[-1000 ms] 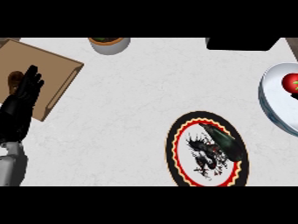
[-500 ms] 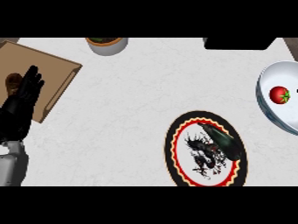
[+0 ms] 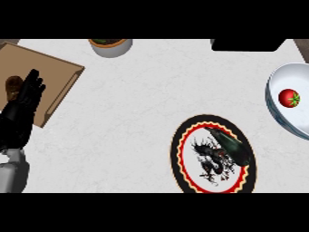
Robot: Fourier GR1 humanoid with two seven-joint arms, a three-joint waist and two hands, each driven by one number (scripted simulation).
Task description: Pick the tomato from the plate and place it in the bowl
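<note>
A red tomato [image 3: 289, 98] with a green stem lies inside the white bowl [image 3: 307, 123] at the right edge of the head view. The plate [image 3: 187, 172], black-patterned with a red and yellow rim, sits low in the middle and carries a dark green vegetable [image 3: 228, 145]. My left hand [image 3: 21, 110] rests open at the left, fingers straight and pointing up, over the edge of a wooden board. My right hand does not show in this view.
A brown wooden board [image 3: 50, 77] with a dark brown object [image 3: 13, 85] on it lies at the upper left. A grey pot [image 3: 111, 46] stands at the top edge. A black object [image 3: 247, 44] sits at the top right.
My right hand, which was at the bowl by the tomato a second ago, has drawn back out of view. The tomato now lies free in the bowl. My left hand has not moved.
</note>
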